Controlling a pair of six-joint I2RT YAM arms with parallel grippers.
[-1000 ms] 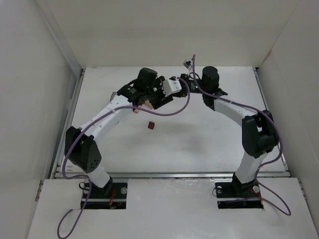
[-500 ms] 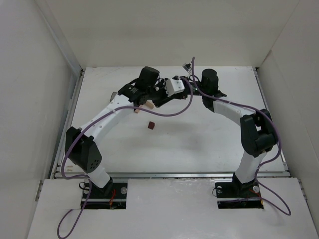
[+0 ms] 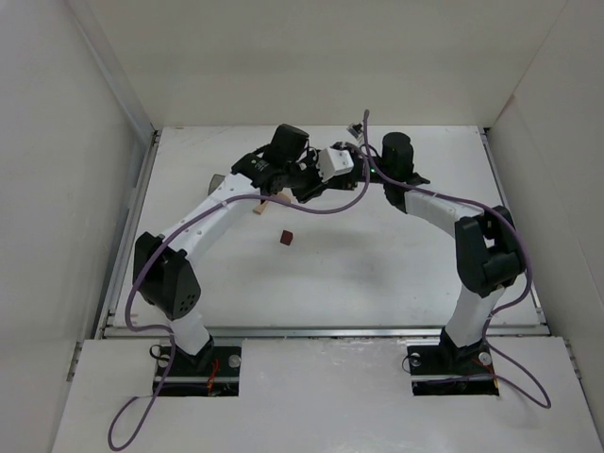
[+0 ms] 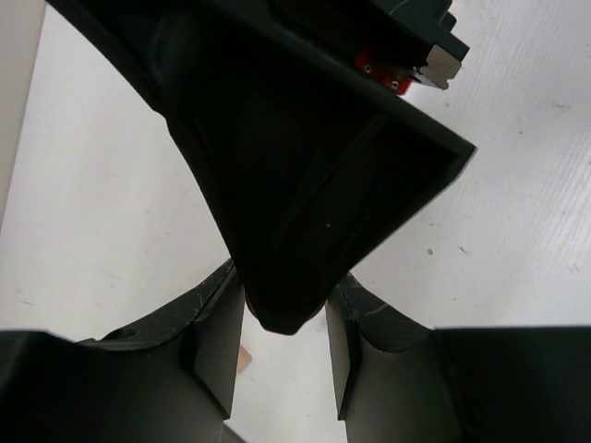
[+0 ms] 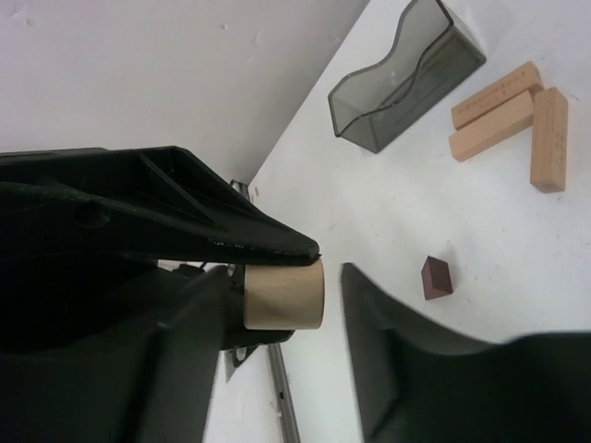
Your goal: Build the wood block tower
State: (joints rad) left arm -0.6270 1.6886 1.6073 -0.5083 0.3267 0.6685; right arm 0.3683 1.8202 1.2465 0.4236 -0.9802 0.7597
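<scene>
Pale wood shows in the right gripper (image 5: pixel 294 305): a short wood cylinder (image 5: pixel 284 293) lies against one of its fingers, and a clear gap separates it from the other, so the jaws stand spread. A black finger of the left gripper (image 4: pixel 282 355) rests on the cylinder's upper edge in the right wrist view. In the left wrist view, that gripper's two fingers sit close on either side of a black wedge, apparently a finger of the right gripper. The wedge hides whatever is between them, so whether they pinch the cylinder cannot be told.

From above, the two grippers meet over the white table (image 3: pixel 396 264), on the far side of the dark red-brown cube (image 3: pixel 285 237). The cube lies alone on the table, well apart from both. Three pale blocks (image 5: pixel 499 111) lie flat and loose beyond the cube, two side by side and the third just beside their ends. The grey tray (image 5: pixel 406 78) stands farther from the cube than the blocks, near the far wall.
</scene>
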